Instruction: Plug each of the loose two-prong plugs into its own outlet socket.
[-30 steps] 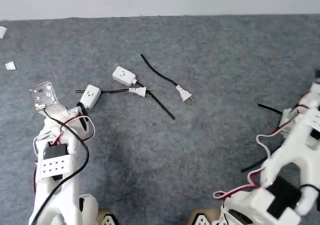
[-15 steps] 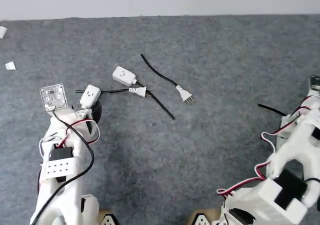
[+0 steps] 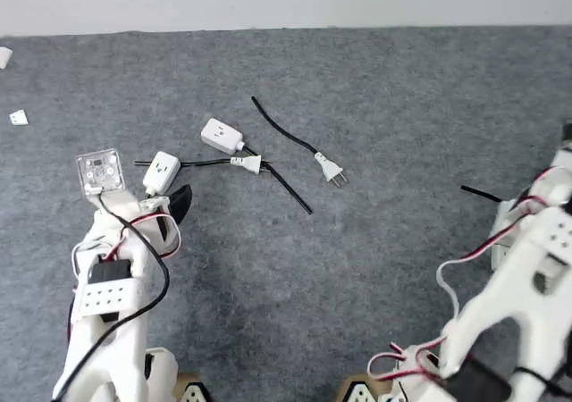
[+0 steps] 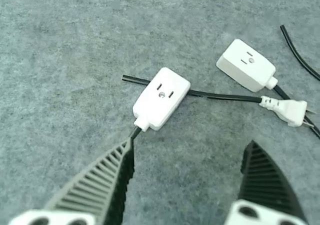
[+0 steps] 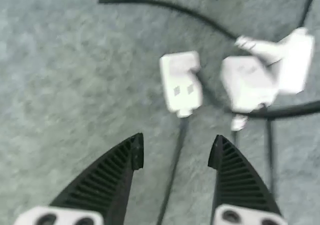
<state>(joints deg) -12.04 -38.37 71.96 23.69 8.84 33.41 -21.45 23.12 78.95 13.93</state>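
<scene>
Two white outlet sockets lie left of centre on the grey carpet: one (image 3: 162, 171) just ahead of my left gripper (image 3: 167, 203), the other (image 3: 222, 135) farther back. A white two-prong plug (image 3: 248, 163) on a black cord lies just in front of the farther one, and a second plug (image 3: 332, 170) lies loose to the right. In the left wrist view the near socket (image 4: 161, 98) sits face up just beyond my open left gripper (image 4: 190, 146), with nothing between its fingers. My right gripper (image 5: 177, 141) stands open above another white socket (image 5: 181, 87) with a black cord.
More white plug or socket bodies (image 5: 247, 90) and black cords lie beside the socket under the right gripper. A black cord end (image 3: 481, 193) shows near the right arm (image 3: 527, 259). Small white scraps (image 3: 18, 117) lie at the far left.
The left arm has swung to the right, so its gripper now faces the near socket. The right arm has shifted its pose at the right edge.
</scene>
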